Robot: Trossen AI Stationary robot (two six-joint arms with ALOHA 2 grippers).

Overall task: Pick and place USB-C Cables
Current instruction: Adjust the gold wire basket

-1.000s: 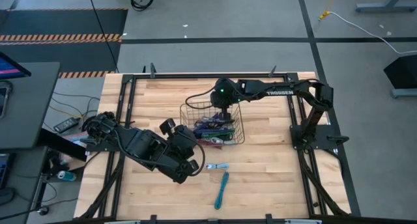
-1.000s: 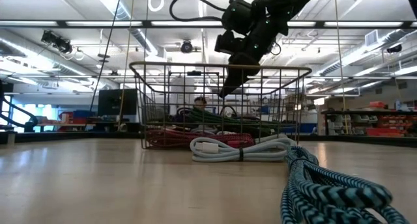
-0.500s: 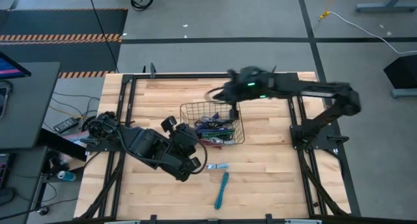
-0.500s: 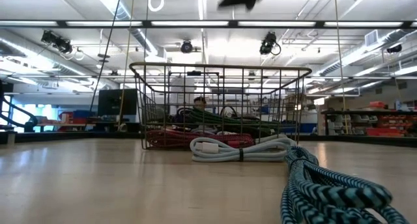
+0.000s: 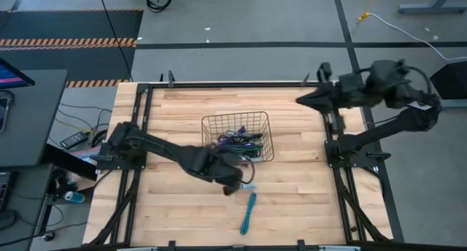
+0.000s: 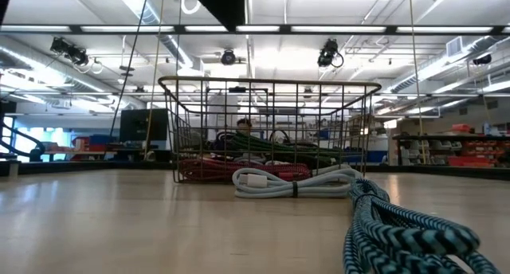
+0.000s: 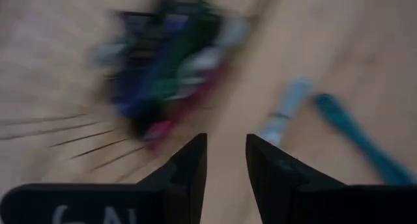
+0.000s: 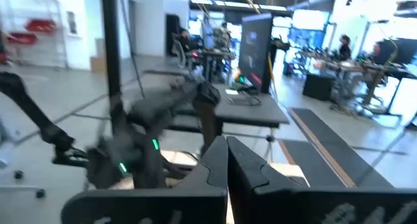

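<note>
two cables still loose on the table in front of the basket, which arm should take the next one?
Left. Its gripper hangs, fingers parted, well above the pale cable and teal cable, just outside the wire basket. The right gripper is shut and off at the table's far right corner.

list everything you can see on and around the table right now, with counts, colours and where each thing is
wire basket: one, grey mesh, middle of the table
cables in the basket: a tangled pile, purple, green, maroon and black; count unclear
pale cable: one, whitish-blue bundle, on the wood just in front of the basket
teal cable: one, braided, near the front edge, beside the pale one
table: one, light wood with a black frame
people: a few, at desks in the room behind, in the right wrist view
left claw: open, high over the wood between the basket and the pale cable
right claw: shut, raised at the table's far right corner
</note>
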